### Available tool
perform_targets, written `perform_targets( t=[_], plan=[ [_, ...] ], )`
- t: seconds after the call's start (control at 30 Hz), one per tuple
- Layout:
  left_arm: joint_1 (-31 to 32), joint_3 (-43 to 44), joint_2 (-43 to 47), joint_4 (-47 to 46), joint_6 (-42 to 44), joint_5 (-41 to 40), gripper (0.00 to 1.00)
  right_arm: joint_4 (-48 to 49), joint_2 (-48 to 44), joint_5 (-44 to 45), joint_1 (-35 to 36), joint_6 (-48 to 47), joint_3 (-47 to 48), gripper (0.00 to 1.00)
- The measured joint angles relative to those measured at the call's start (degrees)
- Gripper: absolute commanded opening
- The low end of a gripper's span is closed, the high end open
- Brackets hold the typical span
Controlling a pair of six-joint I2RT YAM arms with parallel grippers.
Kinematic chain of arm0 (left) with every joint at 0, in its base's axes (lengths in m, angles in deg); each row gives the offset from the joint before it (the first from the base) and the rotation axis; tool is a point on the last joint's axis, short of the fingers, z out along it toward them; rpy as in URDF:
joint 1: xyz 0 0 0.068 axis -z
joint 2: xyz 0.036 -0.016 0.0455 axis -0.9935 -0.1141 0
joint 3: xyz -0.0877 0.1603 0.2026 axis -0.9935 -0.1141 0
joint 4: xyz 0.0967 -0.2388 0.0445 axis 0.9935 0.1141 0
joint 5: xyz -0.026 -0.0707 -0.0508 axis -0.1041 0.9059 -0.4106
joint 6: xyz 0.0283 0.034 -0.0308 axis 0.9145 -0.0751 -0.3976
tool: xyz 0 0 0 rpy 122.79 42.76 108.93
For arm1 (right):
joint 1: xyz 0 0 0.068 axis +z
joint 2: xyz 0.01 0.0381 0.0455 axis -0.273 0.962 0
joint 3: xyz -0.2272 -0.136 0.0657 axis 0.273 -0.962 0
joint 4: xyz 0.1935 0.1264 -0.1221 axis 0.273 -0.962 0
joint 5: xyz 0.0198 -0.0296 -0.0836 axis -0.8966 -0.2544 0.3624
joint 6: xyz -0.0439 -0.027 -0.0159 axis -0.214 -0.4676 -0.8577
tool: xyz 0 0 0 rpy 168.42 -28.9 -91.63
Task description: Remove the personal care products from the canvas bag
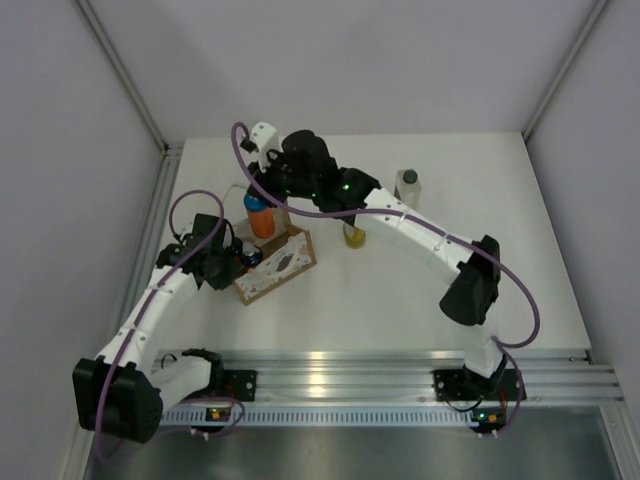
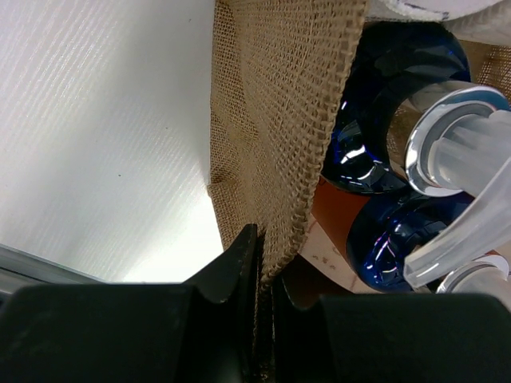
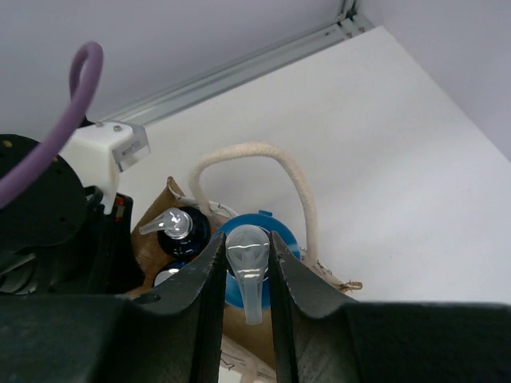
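Bag [image 1: 282,262] rim is pinched shut by left gripper [image 2: 263,257]. Orange bottle [image 1: 261,221], blue-capped, is clamped at its pump by right gripper [image 3: 245,246]. Yellow bottle [image 1: 353,236] and clear bottle [image 1: 408,187] are stood on table [image 1: 400,295].

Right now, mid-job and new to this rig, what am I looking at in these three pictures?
Two robot arms share a white table. The overhead picture looks down from behind them; the other two come from wrist cameras. The left pincer is shut on the woven edge of the canvas bag. The right pincer is shut on the pump of a blue-capped orange bottle at the bag. A yellow bottle and a clear bottle stand out on the table.
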Motion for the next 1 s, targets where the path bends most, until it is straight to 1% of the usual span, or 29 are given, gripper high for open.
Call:
perform_targets(
  t=[0.23, 0.6, 0.77, 1.0],
  plan=[
    [0.00, 0.02, -0.07, -0.02, 0.00, 0.00, 0.15, -3.63, -3.39, 1.92, 0.00, 0.02, 2.73, 0.00],
    [0.00, 0.00, -0.72, -0.26, 0.02, 0.00, 0.15, -10.27, -9.44, 4.94, -1.33, 2.12, 2.97, 0.00],
    [0.00, 0.02, -0.74, -0.26, 0.02, 0.00, 0.15, -10.51, -15.26, 7.37, -3.45, 4.57, 0.02, 0.00],
    [0.00, 0.02, -0.74, -0.28, 0.04, 0.00, 0.14, -10.49, -22.86, 13.73, -5.64, 7.93, -6.40, 0.00]
  ],
)
